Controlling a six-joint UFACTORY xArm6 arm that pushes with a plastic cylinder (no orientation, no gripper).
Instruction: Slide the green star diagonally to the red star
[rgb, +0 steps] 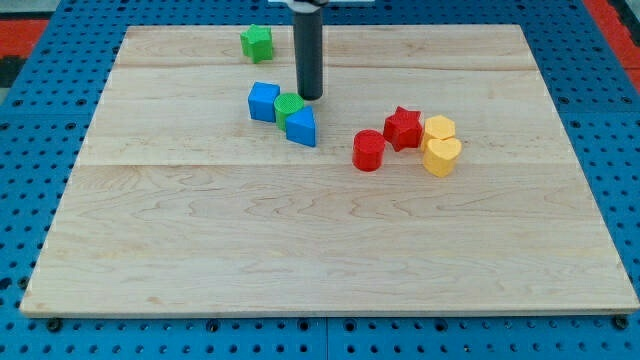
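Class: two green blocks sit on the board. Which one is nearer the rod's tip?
The green round block, wedged between two blue blocks beside my tip; the green star sits alone near the view's top.

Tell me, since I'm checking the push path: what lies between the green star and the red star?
In the camera view, my tip stands between the green star and red star; otherwise bare board.

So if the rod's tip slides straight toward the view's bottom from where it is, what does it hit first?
Probably the small green round block, just below-left of my tip, or the blue pointed block in front of it; depth is unclear.

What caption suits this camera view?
My tip rests right of the green cylinder, between green star and red star.
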